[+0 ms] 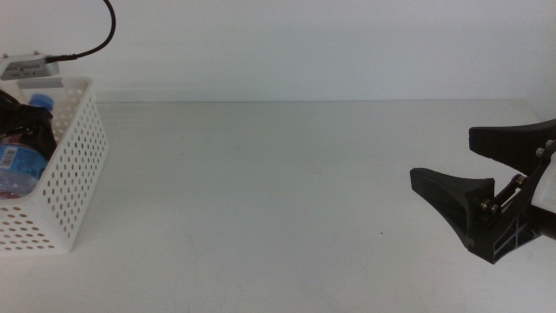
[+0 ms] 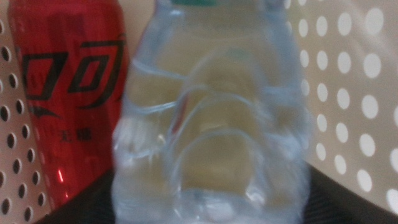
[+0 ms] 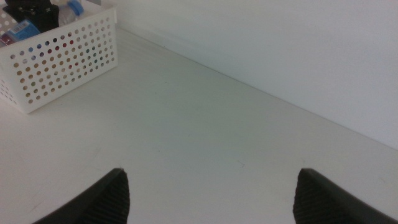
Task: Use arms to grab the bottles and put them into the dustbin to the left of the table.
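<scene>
White bench [image 1: 278,200] is seen bare of bottles; the red can [image 2: 65,93] and water bottle [image 2: 211,118] are already inside the dustbin [image 1: 74,174]. The left end effector [image 1: 22,126] is lowered in there, its grip undeterminable, while the right end effector [image 1: 486,196] is held spread wide and empty at the right side.

Plain white wall [image 1: 330,43] behind.

A plain white wall [image 1: 330,48] rises behind the worktop's far edge and runs along its whole length, meeting it in a faint shadowed seam. It is bare and evenly lit; the right wrist view shows the same pale wall [image 3: 280,50] standing along that far edge.
</scene>
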